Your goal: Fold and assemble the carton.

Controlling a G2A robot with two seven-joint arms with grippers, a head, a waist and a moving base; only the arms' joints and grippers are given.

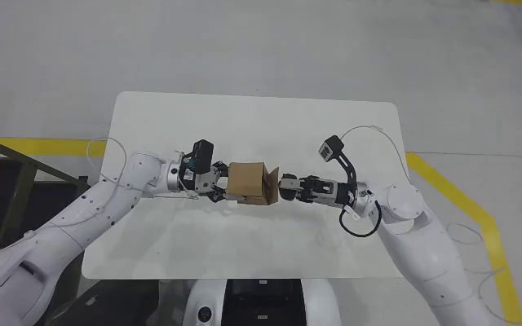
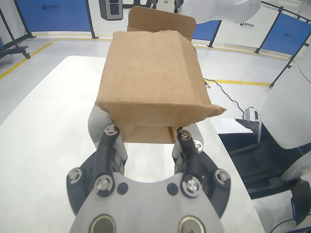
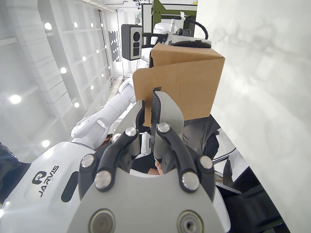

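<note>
Brown cardboard carton [image 1: 249, 182], one, partly assembled, held over the middle of the white table [image 1: 245, 122] between the two arms. Left gripper [image 1: 218, 186]: fingers set against opposite sides of the carton's near end, clasping it, with a folded flap overhanging them in the left wrist view. Right gripper [image 1: 284, 186]: fingers nearly closed, tips at the outer face of a rounded flap [image 3: 145, 83] standing out from the carton's opposite end. Carton's closed side panel faces up.
</note>
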